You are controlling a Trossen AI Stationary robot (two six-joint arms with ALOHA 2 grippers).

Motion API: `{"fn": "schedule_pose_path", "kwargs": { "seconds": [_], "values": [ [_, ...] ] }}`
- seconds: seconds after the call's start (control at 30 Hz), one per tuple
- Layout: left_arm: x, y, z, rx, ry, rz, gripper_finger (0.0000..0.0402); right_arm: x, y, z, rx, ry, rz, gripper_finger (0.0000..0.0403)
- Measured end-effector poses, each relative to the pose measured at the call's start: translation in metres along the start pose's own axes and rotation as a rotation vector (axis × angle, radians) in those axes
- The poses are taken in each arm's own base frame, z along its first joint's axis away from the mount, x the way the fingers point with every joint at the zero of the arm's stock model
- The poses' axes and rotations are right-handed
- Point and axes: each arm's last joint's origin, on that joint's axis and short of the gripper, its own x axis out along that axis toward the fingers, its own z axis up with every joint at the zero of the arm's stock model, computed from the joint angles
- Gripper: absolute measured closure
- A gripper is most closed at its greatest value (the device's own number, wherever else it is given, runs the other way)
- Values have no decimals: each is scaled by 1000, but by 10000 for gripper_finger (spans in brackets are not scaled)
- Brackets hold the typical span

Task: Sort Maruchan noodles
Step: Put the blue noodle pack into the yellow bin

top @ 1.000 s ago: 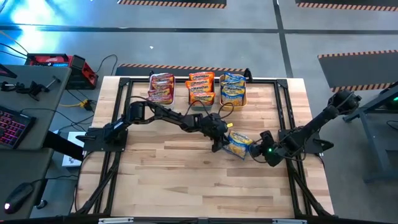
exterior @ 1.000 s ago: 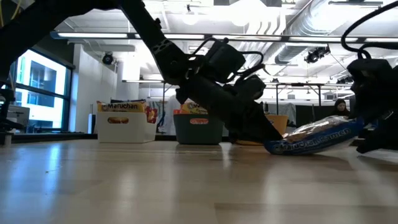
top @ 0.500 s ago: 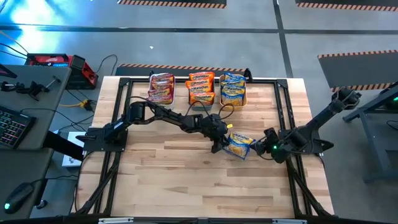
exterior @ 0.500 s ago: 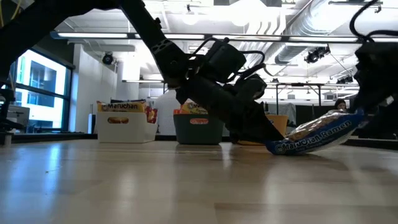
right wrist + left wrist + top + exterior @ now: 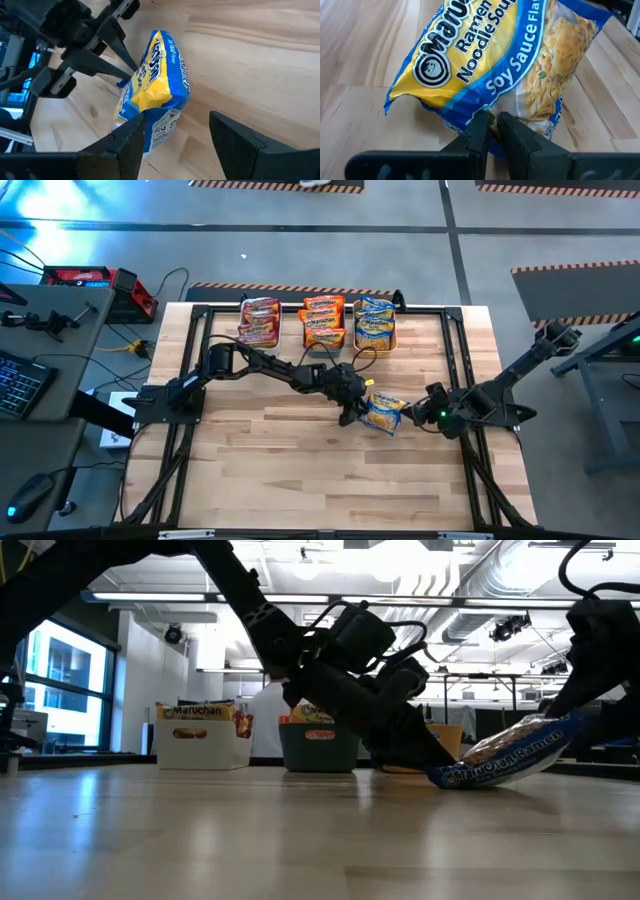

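Scene lit evenly from overhead; ceiling light strips [image 5: 330, 602] seen blown out w/ glare in low view, window [image 5: 60, 690] bright at one side. Arms rendered as dark silhouettes there, backlit. Soft sheen reflected on wooden table [image 5: 300, 840], foreground blurred. Blue glare noted on floor [image 5: 60, 220] in high view. Only faint shadows cast under arms. Wrist views sharp on packet [image 5: 510, 65], near fingers [image 5: 479, 131] soft.

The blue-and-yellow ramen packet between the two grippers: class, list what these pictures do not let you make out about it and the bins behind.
- Blue-and-yellow packet: its underside is hidden in every view; the left gripper, pinching its edge, covers that spot.
- Its small print: blurred in the right wrist view, where the right gripper stands open.
- Yellow-tan bin: low view, mostly hidden behind the left arm.
- Packets in the bins: high view, too small to count.
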Motion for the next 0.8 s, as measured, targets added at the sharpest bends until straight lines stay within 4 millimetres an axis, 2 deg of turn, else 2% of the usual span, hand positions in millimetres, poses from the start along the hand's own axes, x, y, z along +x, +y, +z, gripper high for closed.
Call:
{"fn": "schedule_pose_path", "kwargs": {
  "seconds": [0.23,0.47,0.57,0.67,0.8],
  "values": [
    [0,0,0,34,2,-1,363,-2,-7,0,-12,73,-61,199],
    [0,0,-1,78,5,-19,363,-6,-8,3,-27,49,-42,199],
    [0,0,-1,98,3,-22,363,-1,-14,2,-8,40,-30,199],
    [0,0,-1,109,4,-27,363,7,-20,-2,39,46,20,198],
    [0,0,-1,127,4,-28,363,11,-12,-1,50,12,142,199]
  ]
}}
